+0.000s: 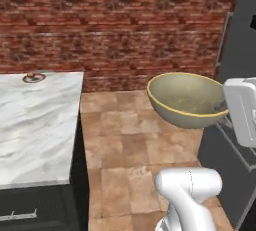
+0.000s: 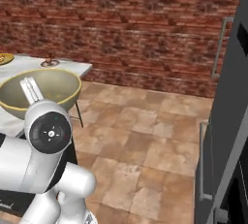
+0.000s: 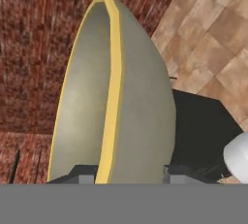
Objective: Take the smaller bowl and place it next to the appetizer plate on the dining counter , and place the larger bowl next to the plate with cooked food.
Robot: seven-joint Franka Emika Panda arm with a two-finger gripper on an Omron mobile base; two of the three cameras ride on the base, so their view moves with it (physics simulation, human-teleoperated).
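Larger bowl point(image 3: 116, 102) rim pinched between the claw point(image 3: 130, 174) fingers, aloft above the floor point(image 1: 130, 145).

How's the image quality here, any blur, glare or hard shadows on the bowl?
Left base view: soft, slightly blurry render, bowl evenly lit, no glare. Right base view: flat light, arm hides part of it. Hand view: bowl sharp, edge-on, in the gripper, dark shape behind.
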